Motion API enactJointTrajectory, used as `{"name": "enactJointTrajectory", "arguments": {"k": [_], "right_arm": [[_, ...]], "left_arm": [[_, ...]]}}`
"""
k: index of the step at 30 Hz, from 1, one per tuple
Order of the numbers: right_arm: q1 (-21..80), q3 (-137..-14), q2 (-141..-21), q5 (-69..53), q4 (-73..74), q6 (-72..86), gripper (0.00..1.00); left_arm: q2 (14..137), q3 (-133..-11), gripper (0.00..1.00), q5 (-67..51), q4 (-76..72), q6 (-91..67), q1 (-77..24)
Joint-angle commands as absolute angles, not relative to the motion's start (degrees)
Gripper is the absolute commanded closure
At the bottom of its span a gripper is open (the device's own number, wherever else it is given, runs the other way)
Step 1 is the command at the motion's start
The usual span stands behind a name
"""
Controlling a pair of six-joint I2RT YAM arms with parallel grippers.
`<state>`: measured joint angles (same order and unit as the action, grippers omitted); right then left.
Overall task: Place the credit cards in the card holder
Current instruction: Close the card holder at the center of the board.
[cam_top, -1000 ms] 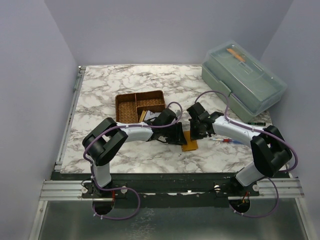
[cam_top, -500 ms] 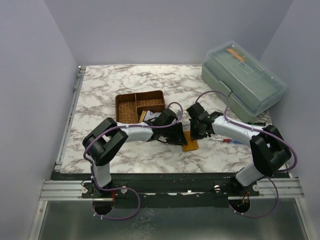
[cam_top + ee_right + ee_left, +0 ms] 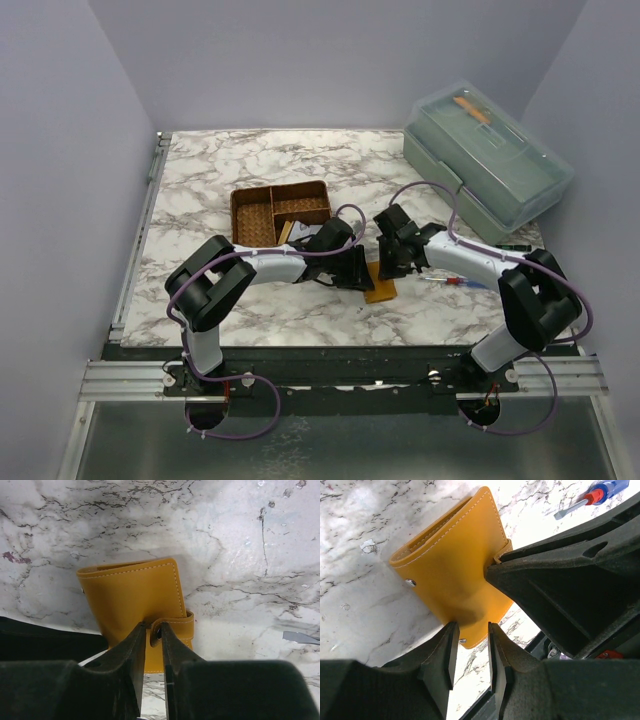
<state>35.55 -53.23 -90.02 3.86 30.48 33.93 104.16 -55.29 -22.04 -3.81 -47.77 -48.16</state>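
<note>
The card holder (image 3: 381, 290) is an orange-tan wallet lying closed on the marble between both grippers. In the left wrist view the card holder (image 3: 450, 565) lies just beyond my left gripper (image 3: 472, 626), whose open jaws stand at its near corner. In the right wrist view the card holder (image 3: 135, 590) has a snap strap (image 3: 176, 624). The strap's curled end stands between the narrowly parted fingers of my right gripper (image 3: 153, 627). From above, the left gripper (image 3: 357, 272) and right gripper (image 3: 390, 268) flank the wallet. Pale and yellowish credit cards (image 3: 290, 231) peek from the basket, mostly hidden by the left arm.
A brown woven divided basket (image 3: 262, 213) sits behind the left arm. A grey-green lidded toolbox (image 3: 487, 160) stands at the back right. A red-and-blue screwdriver (image 3: 455, 283) lies right of the wallet, under the right arm. The right gripper's black body (image 3: 570, 585) crowds the left wrist view.
</note>
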Motion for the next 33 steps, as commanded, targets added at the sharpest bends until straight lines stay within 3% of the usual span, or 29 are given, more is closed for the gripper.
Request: {"name": "enactJointTrajectory", "arguments": {"k": [1,23,33], "right_arm": [[35.00,-51.37,-87.92,-1.34,27.31,34.87,0.78],[25.39,-43.95,-84.59,-14.04,18.96,38.11,0.69],[28.25,-47.97,-81.43,-5.65,28.31,30.32,0.59]], "left_arm": [[104.50,-55.37,0.65,-22.93,-4.92,-47.68,-48.76],[104.59,-55.56,0.65,-23.55,-5.01,-47.37,-48.73],[104.32,-55.11,0.66,-23.44,-5.28,-47.69,-48.70]]}}
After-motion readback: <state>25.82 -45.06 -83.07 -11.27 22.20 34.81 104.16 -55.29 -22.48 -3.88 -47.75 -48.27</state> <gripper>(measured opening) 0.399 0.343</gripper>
